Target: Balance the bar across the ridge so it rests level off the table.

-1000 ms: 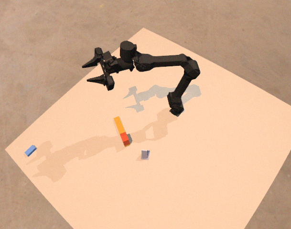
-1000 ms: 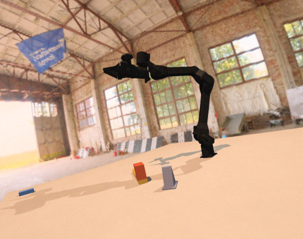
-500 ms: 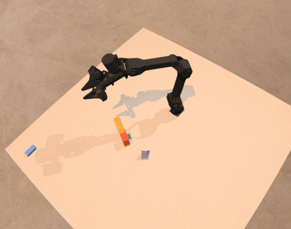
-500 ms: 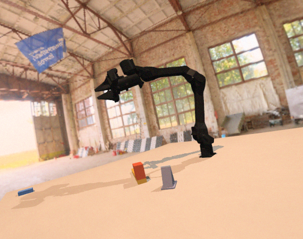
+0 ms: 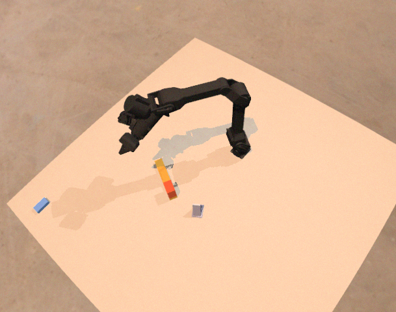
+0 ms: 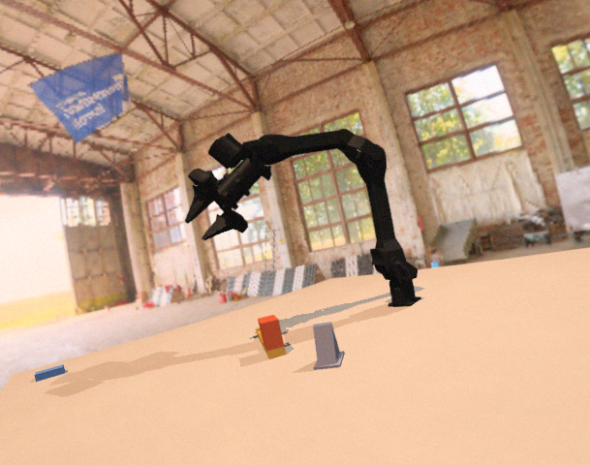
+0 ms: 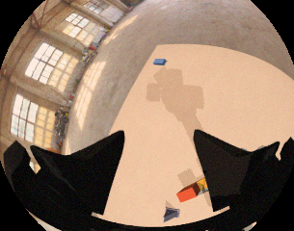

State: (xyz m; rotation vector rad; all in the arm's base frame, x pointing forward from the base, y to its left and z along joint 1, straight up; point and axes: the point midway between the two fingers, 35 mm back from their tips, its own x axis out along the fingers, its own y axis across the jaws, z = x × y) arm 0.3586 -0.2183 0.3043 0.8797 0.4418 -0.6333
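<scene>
The bar (image 5: 163, 174) (image 6: 272, 334) (image 7: 187, 194) is a long block, orange at one end and red at the other, with a yellow strip low under its red end. It appears to lie on the table, apart from the ridge. In the wrist view the right finger hides part of it. The ridge (image 5: 196, 210) (image 6: 326, 346) (image 7: 171, 213) is a small grey wedge on a thin base, standing upright near the bar's red end with nothing on top. My gripper (image 6: 195, 230) (image 7: 159, 135) is open and empty, high above the table, tilted downward, nearly over the bar.
A small blue block (image 5: 41, 205) (image 6: 49, 372) (image 7: 159, 62) lies near the table's left corner in the top and exterior views, far from the bar. The arm's base stands on the table beyond the bar and ridge. Arm shadows fall across the table around the bar.
</scene>
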